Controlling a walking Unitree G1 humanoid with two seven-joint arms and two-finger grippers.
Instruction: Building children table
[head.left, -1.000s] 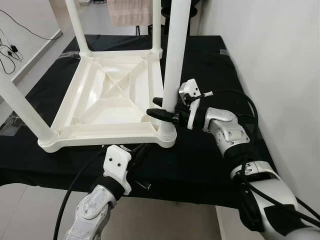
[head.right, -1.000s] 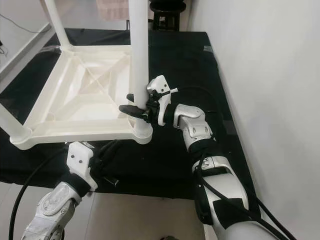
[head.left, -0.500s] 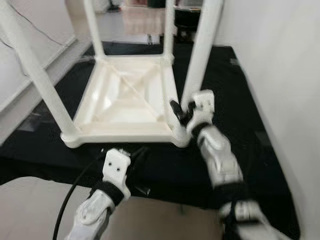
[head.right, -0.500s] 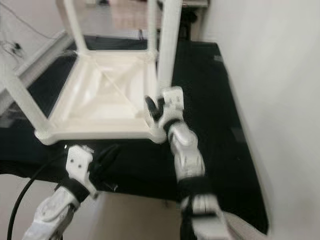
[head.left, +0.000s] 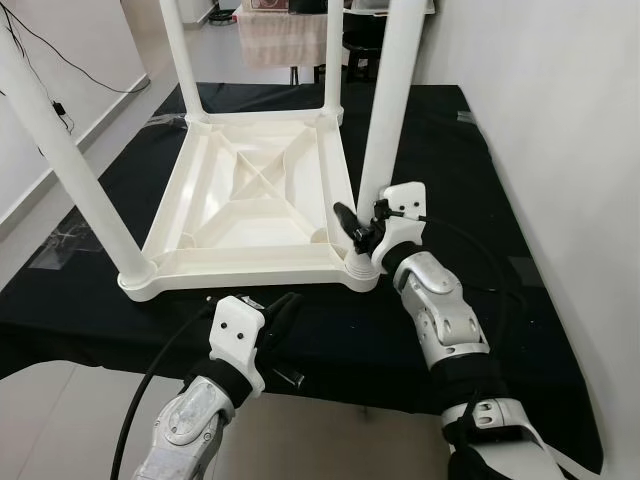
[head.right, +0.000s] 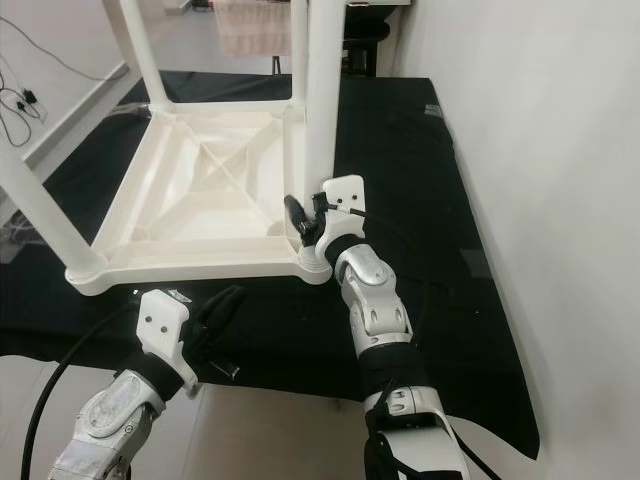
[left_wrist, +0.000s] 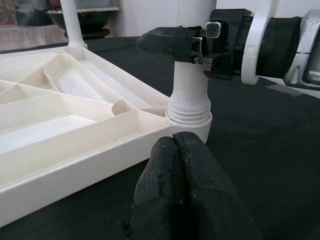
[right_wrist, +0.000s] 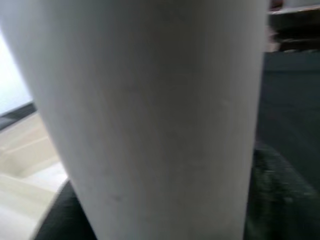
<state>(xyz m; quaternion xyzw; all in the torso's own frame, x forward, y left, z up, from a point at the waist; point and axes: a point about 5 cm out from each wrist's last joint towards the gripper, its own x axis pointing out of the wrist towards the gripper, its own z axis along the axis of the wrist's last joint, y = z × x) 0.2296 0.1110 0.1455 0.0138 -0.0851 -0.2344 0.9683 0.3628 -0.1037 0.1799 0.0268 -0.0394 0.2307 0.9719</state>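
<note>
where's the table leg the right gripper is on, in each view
Left eye view: table leg right of centre, rising from the near right corner socket.
Right eye view: table leg centre, top half.
Left wrist view: table leg upper middle, behind the right gripper.
Right wrist view: table leg across the frame, close up.
Shared landmark: ribbed corner socket.

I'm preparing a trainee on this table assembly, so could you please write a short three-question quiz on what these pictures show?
1. True or false: the white table top lies upside down on the black cloth, legs pointing up.
2. The right gripper is at which leg? A) the near right leg, low, just above its socket; B) the far left leg; C) none.
3. Fill in: the left gripper sits by the table top's near edge with its fingers ____.

Key: 1 true; 2 A; 3 shut.
</note>
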